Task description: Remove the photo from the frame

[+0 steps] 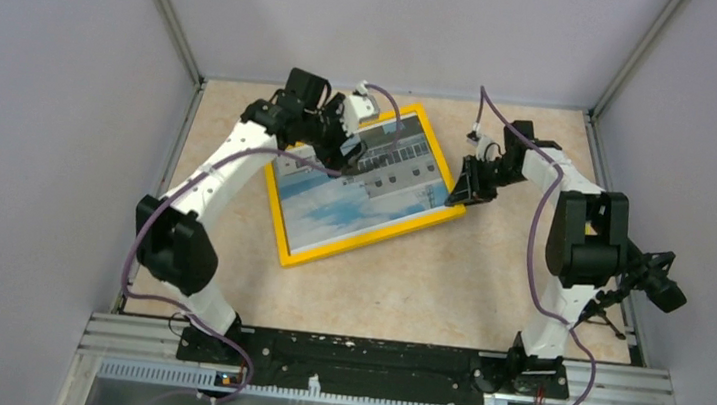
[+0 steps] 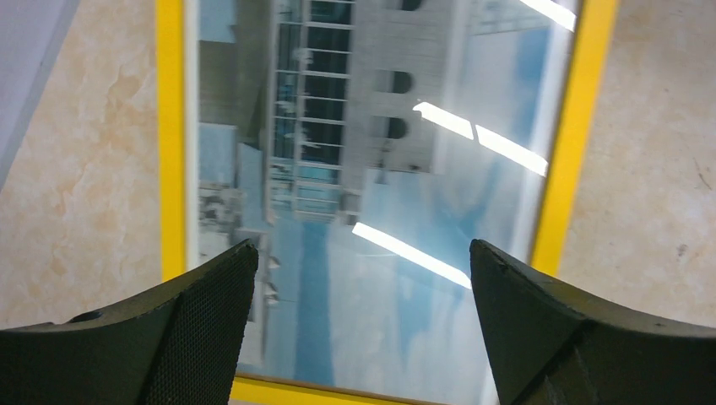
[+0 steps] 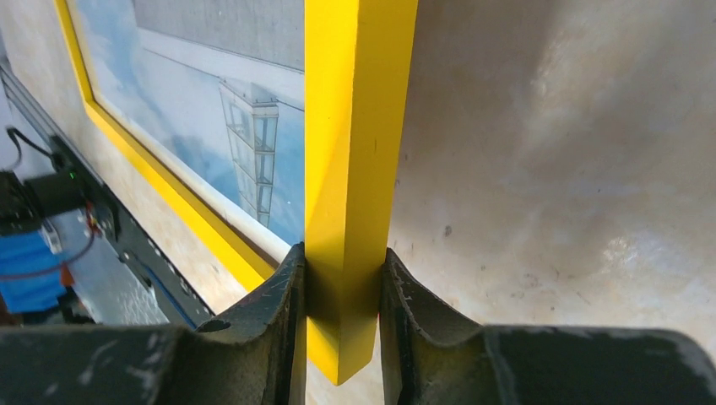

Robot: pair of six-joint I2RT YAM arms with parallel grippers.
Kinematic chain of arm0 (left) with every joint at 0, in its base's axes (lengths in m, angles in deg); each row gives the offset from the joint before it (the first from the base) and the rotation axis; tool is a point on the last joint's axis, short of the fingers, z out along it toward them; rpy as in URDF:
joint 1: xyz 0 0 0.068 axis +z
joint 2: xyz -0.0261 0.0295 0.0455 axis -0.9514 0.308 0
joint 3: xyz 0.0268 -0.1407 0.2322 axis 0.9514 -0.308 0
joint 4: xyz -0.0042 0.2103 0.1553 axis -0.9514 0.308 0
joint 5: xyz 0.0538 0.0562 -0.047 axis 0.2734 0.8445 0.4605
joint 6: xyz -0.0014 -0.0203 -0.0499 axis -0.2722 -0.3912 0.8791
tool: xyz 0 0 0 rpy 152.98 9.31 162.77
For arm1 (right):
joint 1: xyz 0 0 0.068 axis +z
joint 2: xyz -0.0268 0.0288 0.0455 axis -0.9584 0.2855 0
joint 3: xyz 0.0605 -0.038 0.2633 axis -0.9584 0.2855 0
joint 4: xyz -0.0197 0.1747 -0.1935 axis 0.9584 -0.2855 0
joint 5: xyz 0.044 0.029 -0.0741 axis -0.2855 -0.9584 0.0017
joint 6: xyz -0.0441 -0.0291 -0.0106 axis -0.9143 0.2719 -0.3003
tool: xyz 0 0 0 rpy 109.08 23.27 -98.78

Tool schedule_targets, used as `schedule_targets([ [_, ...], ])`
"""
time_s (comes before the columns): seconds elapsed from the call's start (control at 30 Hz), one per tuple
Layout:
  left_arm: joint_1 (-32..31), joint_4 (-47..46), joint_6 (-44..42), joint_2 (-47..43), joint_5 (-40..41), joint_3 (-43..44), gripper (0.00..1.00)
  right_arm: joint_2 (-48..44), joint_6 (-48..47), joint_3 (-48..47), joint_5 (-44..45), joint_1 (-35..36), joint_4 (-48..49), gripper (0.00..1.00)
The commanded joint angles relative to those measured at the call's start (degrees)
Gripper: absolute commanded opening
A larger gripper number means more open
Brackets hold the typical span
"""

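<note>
The frame (image 1: 301, 252) with its bright yellow border lies face up on the table, tilted. The photo (image 1: 356, 184) of a white building, blue sky and water sits inside it. It shows in the left wrist view (image 2: 363, 211) with the yellow border (image 2: 171, 135), and in the right wrist view (image 3: 194, 110). My right gripper (image 1: 458, 195) is shut on the frame's right border (image 3: 355, 169). My left gripper (image 1: 339, 138) is open and empty above the frame's far left part, its fingers (image 2: 194, 312) wide apart over the photo.
Grey walls enclose the beige table (image 1: 487, 276) on the left, back and right. A black rail (image 1: 358, 358) runs along the near edge by the arm bases. The right arm's cable (image 1: 537, 231) loops beside it.
</note>
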Motion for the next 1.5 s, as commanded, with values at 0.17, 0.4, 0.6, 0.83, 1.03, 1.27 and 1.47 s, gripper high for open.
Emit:
schedule_targets([
  [0.17,10.3,7.3,5.3,19.2,-3.7,17.8,0.92,-6.3,-21.1,-4.1,2.5,2.4,-7.2,0.00],
  [0.4,13.7,6.0,6.4,28.8,-2.3,22.3,0.89,-6.1,-20.5,-5.5,15.5,5.7,-0.6,0.00],
  [0.6,13.8,7.9,6.8,32.3,-1.0,20.5,0.82,-0.6,-18.5,-11.0,26.2,7.3,4.3,0.00],
  [0.83,13.8,4.8,9.6,27.9,0.6,6.8,0.63,9.1,-15.9,-21.2,28.3,8.3,6.2,0.13],
  [1.03,13.8,1.8,14.4,20.7,-1.7,-7.4,0.56,19.1,-10.4,-37.1,26.0,9.1,3.2,0.58],
  [1.27,14.0,-0.2,17.4,9.8,-4.8,-16.8,0.77,20.3,-6.3,-50.1,22.5,8.3,-11.5,0.83],
  [1.47,15.6,1.6,12.9,11.4,-3.2,-11.3,0.96,0.0,-1.6,-17.2,17.6,7.6,-5.2,0.93],
])
